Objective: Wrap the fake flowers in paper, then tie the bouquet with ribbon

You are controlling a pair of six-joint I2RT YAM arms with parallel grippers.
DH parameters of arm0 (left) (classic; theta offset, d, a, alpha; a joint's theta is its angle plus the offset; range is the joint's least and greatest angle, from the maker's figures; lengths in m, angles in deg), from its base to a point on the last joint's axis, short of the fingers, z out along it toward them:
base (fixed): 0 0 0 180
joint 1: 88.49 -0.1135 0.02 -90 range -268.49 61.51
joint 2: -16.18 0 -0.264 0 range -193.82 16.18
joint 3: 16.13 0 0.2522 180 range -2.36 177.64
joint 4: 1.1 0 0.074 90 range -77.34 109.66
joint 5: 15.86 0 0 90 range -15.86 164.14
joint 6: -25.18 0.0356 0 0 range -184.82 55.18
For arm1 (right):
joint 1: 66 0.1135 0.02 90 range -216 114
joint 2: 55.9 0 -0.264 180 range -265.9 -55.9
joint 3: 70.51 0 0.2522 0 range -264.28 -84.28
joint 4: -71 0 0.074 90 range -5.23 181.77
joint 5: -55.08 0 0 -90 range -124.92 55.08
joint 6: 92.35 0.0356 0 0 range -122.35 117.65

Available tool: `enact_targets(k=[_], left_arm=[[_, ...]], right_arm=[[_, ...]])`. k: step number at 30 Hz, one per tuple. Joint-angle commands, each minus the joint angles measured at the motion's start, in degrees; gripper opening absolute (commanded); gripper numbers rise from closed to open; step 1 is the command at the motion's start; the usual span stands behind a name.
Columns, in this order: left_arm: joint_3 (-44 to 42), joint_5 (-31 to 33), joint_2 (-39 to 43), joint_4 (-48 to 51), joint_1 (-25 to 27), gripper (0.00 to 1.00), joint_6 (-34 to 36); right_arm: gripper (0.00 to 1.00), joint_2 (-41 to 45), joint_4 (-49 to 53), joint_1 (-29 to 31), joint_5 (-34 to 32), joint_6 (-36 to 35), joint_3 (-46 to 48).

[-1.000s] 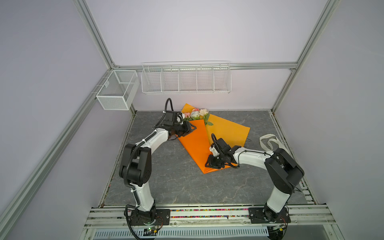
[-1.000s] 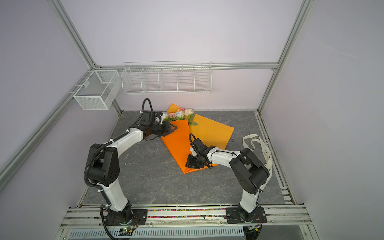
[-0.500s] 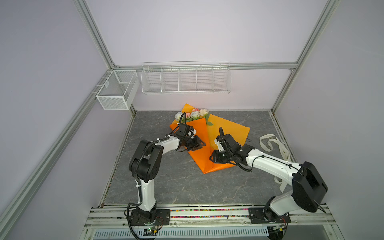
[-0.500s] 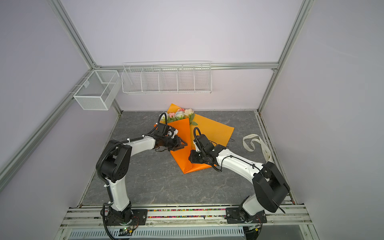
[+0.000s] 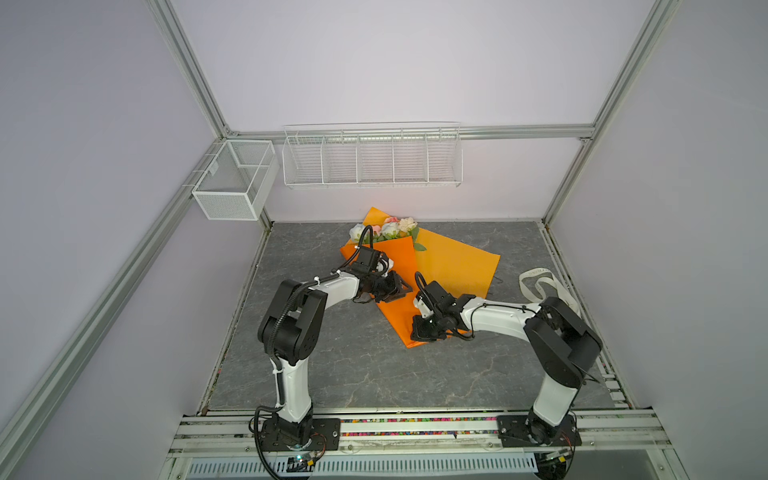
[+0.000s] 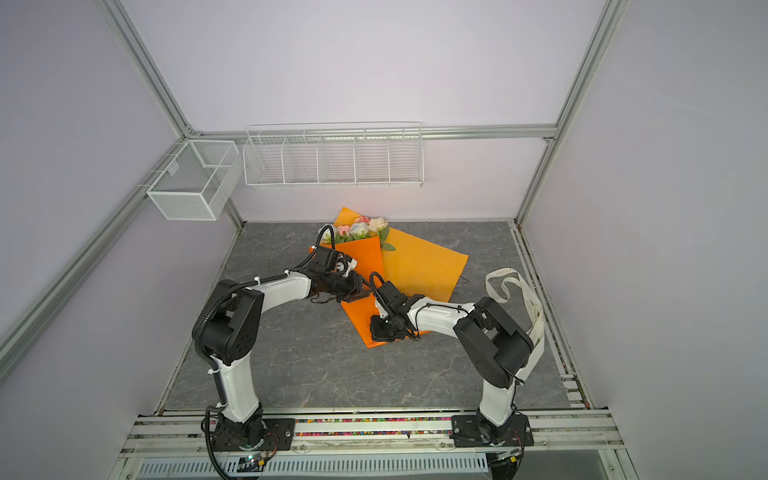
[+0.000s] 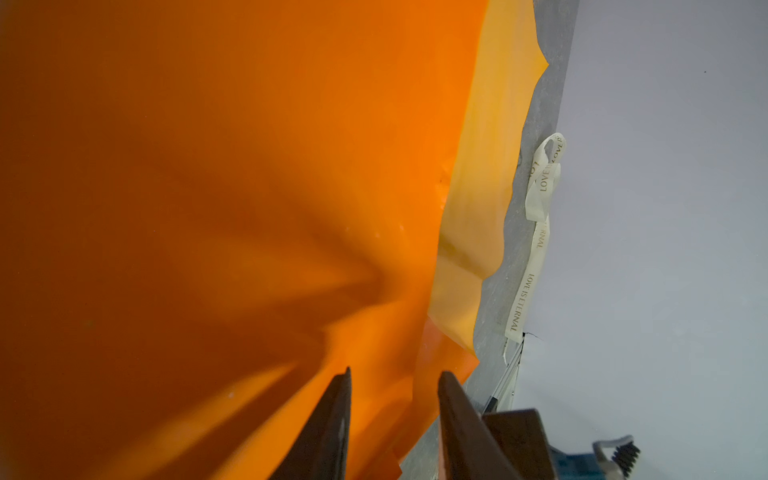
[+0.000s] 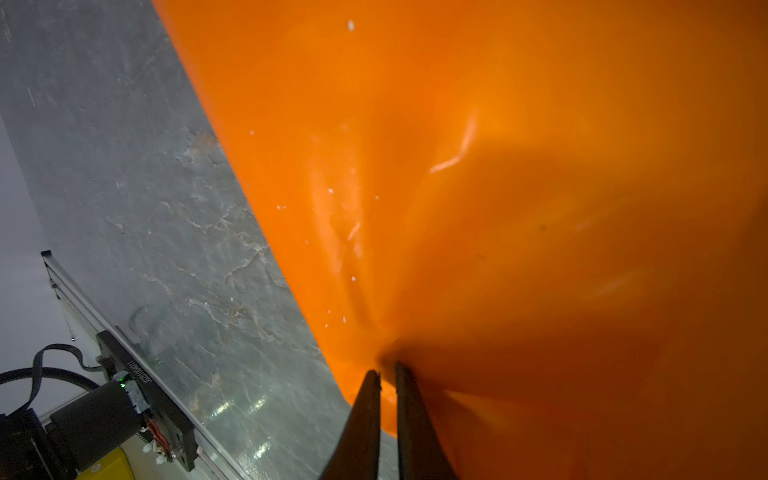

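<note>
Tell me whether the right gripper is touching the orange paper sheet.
Touching. In the right wrist view the right gripper has its jaws nearly shut on a raised fold of the orange paper sheet, which puckers at the tips.

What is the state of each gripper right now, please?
Left gripper: open, jaws apart over the orange paper.
Right gripper: closed, pinching a fold of the orange paper.
</note>
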Motion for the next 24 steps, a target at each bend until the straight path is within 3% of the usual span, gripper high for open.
enact_targets(k=[1,5,9,17,21,24], left_arm=[[-0.8,-2.0,2.7,-0.3,1.1,0.36,0.1],[-0.3,-2.1,2.8,-1.5,2.5,0.37,-1.3],[1.0,-3.2,1.1,-0.8,4.7,0.37,-1.5],[-2.5,-4.3,1.1,2.2,9.2,0.36,1.8],[-7.1,-4.8,3.3,0.9,9.7,0.37,1.6],[-10.4,-7.3,5.3,-4.8,10.0,0.39,-0.2]], right_arm=[[0.15,0.6,-2.2,-0.7,1.7,2.6,2.2],[0.2,4.4,-6.9,-1.3,4.5,3.9,3.5],[0.29,11.0,-1.8,-3.7,0.2,3.8,4.4],[0.37,23.6,5.0,-18.8,-2.9,2.3,14.8],[0.37,24.3,6.8,-27.6,0.3,-1.5,16.9],[0.37,23.6,7.6,-30.4,1.2,-4.3,16.5]])
